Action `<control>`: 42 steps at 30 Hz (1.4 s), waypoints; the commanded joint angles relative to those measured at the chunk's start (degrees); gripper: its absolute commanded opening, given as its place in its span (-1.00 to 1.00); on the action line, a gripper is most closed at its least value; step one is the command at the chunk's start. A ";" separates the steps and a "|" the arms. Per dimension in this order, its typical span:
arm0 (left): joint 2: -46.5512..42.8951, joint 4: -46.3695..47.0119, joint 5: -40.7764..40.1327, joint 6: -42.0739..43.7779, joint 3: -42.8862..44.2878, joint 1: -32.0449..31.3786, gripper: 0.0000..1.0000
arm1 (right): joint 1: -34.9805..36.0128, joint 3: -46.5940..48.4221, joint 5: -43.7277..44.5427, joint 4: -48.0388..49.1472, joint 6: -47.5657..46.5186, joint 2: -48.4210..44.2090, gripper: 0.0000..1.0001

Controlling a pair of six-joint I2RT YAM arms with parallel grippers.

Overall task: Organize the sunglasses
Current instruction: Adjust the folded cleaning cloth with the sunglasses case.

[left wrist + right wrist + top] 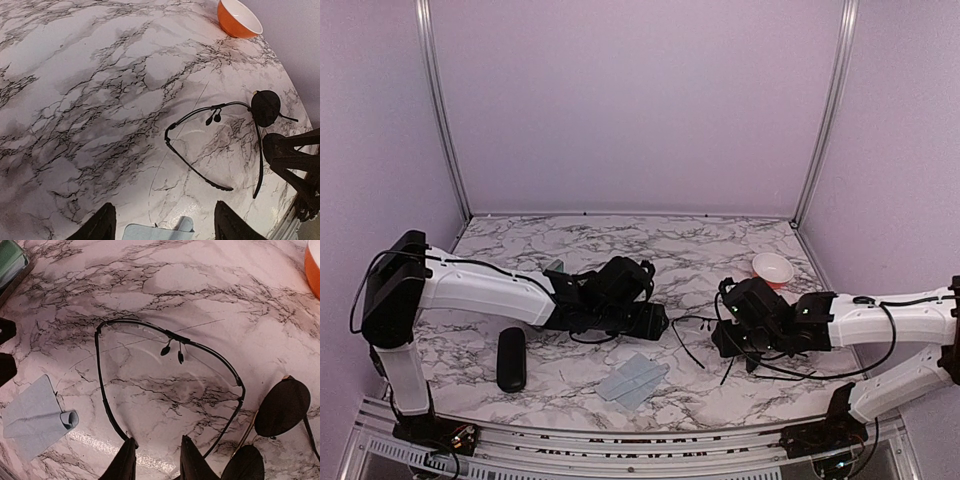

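One pair of thin black wire-framed glasses (pixel 170 335) lies open on the marble table (pixel 620 240), its lenses looking clear; it also shows in the left wrist view (pixel 200 130) and the top view (pixel 692 335). A second pair with dark oval lenses (pixel 282 407) lies just right of it, and both dark lenses show in the left wrist view. My right gripper (pixel 157 460) is open, low over the first pair's arms, its left finger (pixel 125 460) above one arm tip. My left gripper (pixel 165 227) is open and empty, left of the glasses.
A grey cloth (pixel 632 378) lies near the front, also in the wrist views (pixel 160 232) (pixel 35 417). A glossy black oval case (pixel 511 358) lies front left. An orange bowl (pixel 772 268) stands back right. A green-topped object (pixel 10 260) sits behind the left arm.
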 commanded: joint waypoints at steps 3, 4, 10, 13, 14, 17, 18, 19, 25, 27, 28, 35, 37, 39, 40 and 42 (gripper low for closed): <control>6.93 0.41 -2.67 -3.67 5.73 -1.95 0.27 | -0.26 0.22 1.39 0.13 0.64 0.80 -0.39; 8.02 0.41 -3.12 -3.93 6.68 -2.34 0.26 | -0.27 0.12 1.66 0.25 0.53 0.89 -0.39; 13.55 0.48 -4.68 -4.88 11.69 -3.59 0.23 | -0.27 -0.36 2.19 0.77 0.32 1.95 -0.40; 15.81 0.07 -5.43 -4.27 13.84 -3.62 0.20 | -0.27 -0.73 2.11 1.47 -0.12 2.08 -0.39; 16.34 -0.07 -5.82 -3.98 14.30 -3.66 0.18 | -0.22 -0.75 2.01 1.80 -0.44 2.09 -0.39; 15.60 -1.46 -8.54 -1.90 14.51 -3.49 0.15 | -0.33 -0.58 1.16 3.04 -2.38 2.06 -0.39; 14.53 -2.45 -10.07 -0.90 14.13 -3.26 0.15 | -0.32 -0.41 0.84 3.53 -2.91 2.05 -0.40; 13.23 -3.57 -12.23 -0.06 13.38 -2.87 0.15 | -0.27 -0.26 0.45 3.92 -3.33 2.12 -0.40; 1.88 -9.66 -18.41 7.24 5.09 2.10 0.13 | -0.27 0.40 -0.84 6.73 -4.91 2.91 -0.41; -0.57 -13.22 -17.62 12.48 3.06 4.07 0.10 | -0.27 0.99 -0.94 7.17 -5.18 3.82 -0.41; -1.64 -14.95 -17.56 15.09 2.09 5.02 0.10 | -0.27 1.31 -1.00 7.31 -5.33 4.43 -0.41; -5.21 -22.20 -12.46 17.86 -1.87 13.79 0.10 | -0.27 2.55 -3.06 9.73 -5.92 8.33 -0.45; -4.99 -23.02 -11.97 17.90 -2.41 15.40 0.10 | -0.22 3.06 -3.82 9.71 -5.92 9.31 -0.48; -4.52 -23.75 -10.79 18.61 -2.53 16.63 0.21 | -0.18 3.35 -4.16 9.51 -5.75 10.07 -0.49; -4.19 -23.80 -10.31 19.08 -2.62 16.90 0.28 | -0.18 3.32 -4.31 9.49 -5.73 10.20 -0.50; -3.36 -23.92 -10.42 20.19 -2.35 16.95 0.39 | -0.18 3.06 -4.33 9.43 -5.74 10.16 -0.50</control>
